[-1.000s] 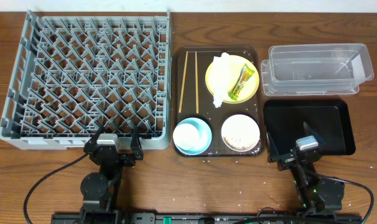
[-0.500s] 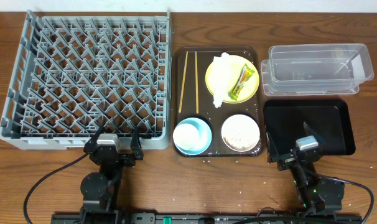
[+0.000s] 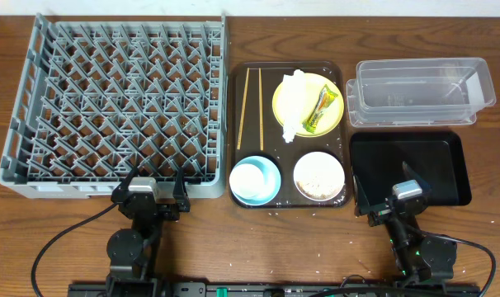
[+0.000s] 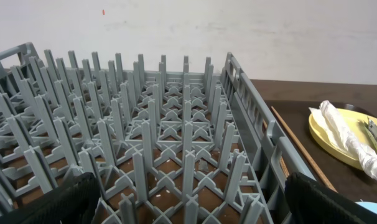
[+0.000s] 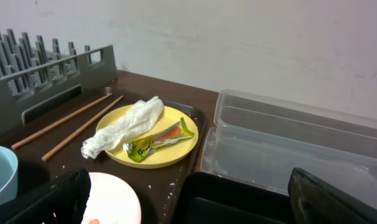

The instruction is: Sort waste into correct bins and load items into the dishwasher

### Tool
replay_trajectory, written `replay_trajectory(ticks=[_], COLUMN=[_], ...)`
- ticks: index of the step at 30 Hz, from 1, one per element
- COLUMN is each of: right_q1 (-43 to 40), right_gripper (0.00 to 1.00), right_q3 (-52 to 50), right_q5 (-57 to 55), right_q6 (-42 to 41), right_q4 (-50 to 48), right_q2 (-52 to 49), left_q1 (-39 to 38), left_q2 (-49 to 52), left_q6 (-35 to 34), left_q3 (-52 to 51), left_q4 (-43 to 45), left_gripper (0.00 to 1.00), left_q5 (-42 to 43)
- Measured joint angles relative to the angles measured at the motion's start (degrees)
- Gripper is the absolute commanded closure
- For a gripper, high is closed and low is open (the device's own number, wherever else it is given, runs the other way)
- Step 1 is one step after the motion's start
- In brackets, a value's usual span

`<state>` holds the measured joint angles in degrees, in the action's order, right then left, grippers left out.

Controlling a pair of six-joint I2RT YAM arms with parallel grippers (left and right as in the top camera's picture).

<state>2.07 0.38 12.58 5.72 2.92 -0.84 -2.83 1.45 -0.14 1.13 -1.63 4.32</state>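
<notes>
Four large containers spread over a wooden table, viewed from overhead. At 9 o'clock, large grey dish rack, rows of upright pegs, biggest thing in view. At centre, just beside the rack's right wall, dark brown tray carrying all the tableware.

At the tray's 11 o'clock, two thin chopsticks lying side by side, running from 12 towards 6. At the tray's 1 o'clock, round yellow plate holding a crumpled white napkin and, just beside it on the right, a green-and-yellow snack wrapper. At the tray's 7 o'clock, light blue bowl with a small white cup sitting inside. At the tray's 5 o'clock, white bowl with whitish rice scraps in its bottom; a few more specks scattered on the tray near both bowls.

At the table's 2 o'clock, clear plastic tub, long side facing the robot. Directly towards 6 from it, at 4 o'clock, shallow glossy black tray, close to the tub.

At 7 o'clock, left gripper well above the table at the rack's near wall, jaws spread wide, gripping nothing. At 5 o'clock, right gripper at the near edge of the black tray, jaws likewise spread wide, gripping nothing.
</notes>
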Motion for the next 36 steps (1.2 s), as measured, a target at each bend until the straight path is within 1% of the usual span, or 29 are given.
replay_trajectory(ticks=[14,25,28,29,32,36], right_q1=[0.0,0.0,0.0,0.0,0.0,0.0], right_gripper=[0.01,0.01,0.01,0.01,0.01,0.01], right_q3=[0.0,0.0,0.0,0.0,0.0,1.2], right_q5=[0.0,2.8,6.4,7.3,8.4,9.1], right_q6=[0.0,0.0,-0.6,-1.4,-3.9,-8.9], right_q4=[-0.1,-3.7,-4.8,-5.6,-8.2,-9.6], right_q2=[0.0,0.0,0.0,0.0,0.0,-1.6], left_q1=[0.0,0.0,0.0,0.0,0.0,0.0], left_q2=[0.0,0.0,0.0,0.1,0.1,0.1], left_q6=[0.0,0.0,0.0,-0.1,-2.1,-5.7], left_q3=[0.0,0.0,-0.4,-0.8,-0.7,-0.2], left_q4=[0.0,0.5,5.4,9.0,15.8,15.5], left_gripper=[0.04,0.04,0.04,0.04,0.04,0.04], left_q5=[0.0,0.9,6.1,7.6,10.4,11.9])
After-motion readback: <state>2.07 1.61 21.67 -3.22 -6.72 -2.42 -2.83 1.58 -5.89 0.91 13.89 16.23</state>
